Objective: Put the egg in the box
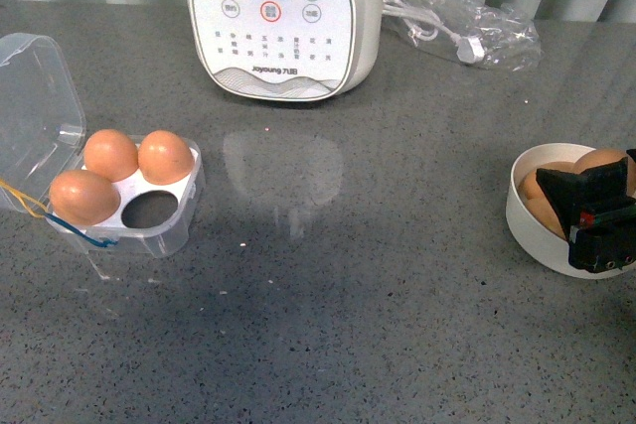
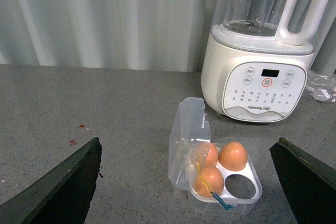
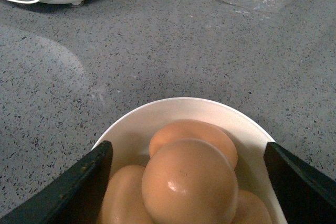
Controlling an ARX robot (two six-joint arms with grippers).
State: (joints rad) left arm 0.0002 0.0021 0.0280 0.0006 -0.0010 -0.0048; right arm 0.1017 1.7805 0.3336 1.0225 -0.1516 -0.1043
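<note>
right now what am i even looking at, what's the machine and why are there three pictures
It is a two-armed robot, seen through three of its own cameras. The front view looks out from its body over a grey table. The other two look along each wrist; the dark wedges at their edges are gripper fingers.

On the table are a white kitchen appliance, a clear bag with a cable inside, a clear box with its lid open, three eggs in it and one cup empty, and a white bowl of more eggs.

The left gripper is open and holds nothing. The right gripper is open at the bowl, fingers either side of the top egg, not closed on it.
</note>
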